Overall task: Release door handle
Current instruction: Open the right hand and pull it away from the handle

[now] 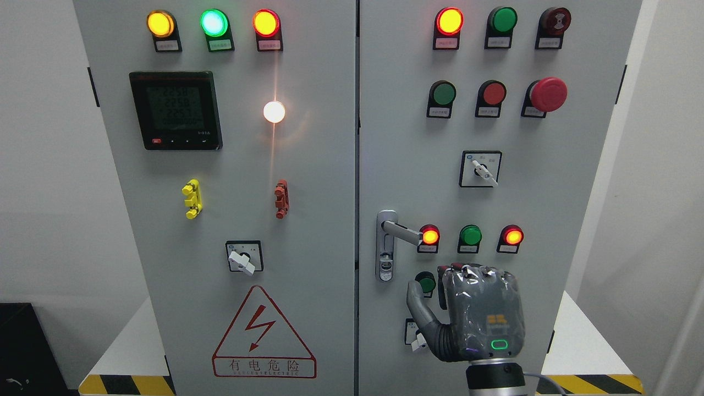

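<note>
Grey two-door electrical cabinet (308, 165). The door handle (391, 234) sits at the right door's left edge. The right robot hand (473, 313), at five o'clock below it, is apart, fingers curled, empty. A warning triangle (264, 335) reads "有电危险".

Robot hand (477, 308) below door handle (397, 231)

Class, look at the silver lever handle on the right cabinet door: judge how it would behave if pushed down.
The door handle looks like rigid metal, so it probably won't flex. Fixed to its plate at one end, it likely pivots rather than slides. Its smooth finish may be slippery for the right hand below it.
</note>
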`<action>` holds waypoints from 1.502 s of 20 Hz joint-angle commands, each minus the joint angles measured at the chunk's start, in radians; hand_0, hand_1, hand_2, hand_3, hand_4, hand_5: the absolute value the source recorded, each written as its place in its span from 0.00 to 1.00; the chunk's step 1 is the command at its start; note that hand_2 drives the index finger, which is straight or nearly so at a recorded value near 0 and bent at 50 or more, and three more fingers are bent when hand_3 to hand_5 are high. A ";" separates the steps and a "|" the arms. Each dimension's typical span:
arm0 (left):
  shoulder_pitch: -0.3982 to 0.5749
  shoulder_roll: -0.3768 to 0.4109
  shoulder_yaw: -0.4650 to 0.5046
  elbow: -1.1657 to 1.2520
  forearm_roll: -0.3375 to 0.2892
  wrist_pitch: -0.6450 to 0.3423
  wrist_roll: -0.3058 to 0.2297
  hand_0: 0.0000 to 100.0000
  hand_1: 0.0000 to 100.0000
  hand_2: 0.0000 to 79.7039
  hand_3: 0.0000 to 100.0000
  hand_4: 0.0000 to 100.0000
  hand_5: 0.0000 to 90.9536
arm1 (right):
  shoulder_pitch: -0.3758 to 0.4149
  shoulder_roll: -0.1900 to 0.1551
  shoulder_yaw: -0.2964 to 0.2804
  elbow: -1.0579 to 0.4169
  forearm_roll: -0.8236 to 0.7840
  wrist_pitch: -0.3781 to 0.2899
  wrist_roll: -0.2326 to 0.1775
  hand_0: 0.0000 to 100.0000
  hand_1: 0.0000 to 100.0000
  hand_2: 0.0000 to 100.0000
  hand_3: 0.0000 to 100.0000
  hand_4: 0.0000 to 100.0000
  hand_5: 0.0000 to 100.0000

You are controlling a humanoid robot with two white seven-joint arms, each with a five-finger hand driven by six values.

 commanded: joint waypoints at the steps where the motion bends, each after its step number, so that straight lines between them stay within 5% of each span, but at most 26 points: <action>1: 0.017 0.000 0.000 0.000 0.000 -0.001 0.000 0.12 0.56 0.00 0.00 0.00 0.00 | 0.051 0.005 -0.152 -0.100 -0.010 -0.105 -0.022 0.54 0.28 0.76 1.00 0.94 0.93; 4: 0.017 0.000 0.000 0.000 0.000 -0.001 0.000 0.12 0.56 0.00 0.00 0.00 0.00 | 0.058 0.002 -0.204 -0.108 -0.061 -0.165 -0.035 0.54 0.28 0.66 0.96 0.89 0.85; 12: 0.017 0.000 0.000 0.000 0.000 -0.001 0.000 0.12 0.56 0.00 0.00 0.00 0.00 | 0.057 0.004 -0.331 -0.151 -0.109 -0.270 -0.038 0.53 0.28 0.33 0.54 0.53 0.52; 21: 0.017 0.000 0.000 0.001 0.000 -0.001 0.000 0.12 0.56 0.00 0.00 0.00 0.00 | 0.055 0.008 -0.316 -0.149 -0.216 -0.268 -0.059 0.53 0.24 0.09 0.17 0.20 0.22; 30: 0.017 0.000 0.000 0.000 0.000 -0.001 0.000 0.12 0.56 0.00 0.00 0.00 0.00 | 0.071 0.013 -0.255 -0.149 -0.221 -0.270 -0.064 0.54 0.24 0.06 0.08 0.10 0.03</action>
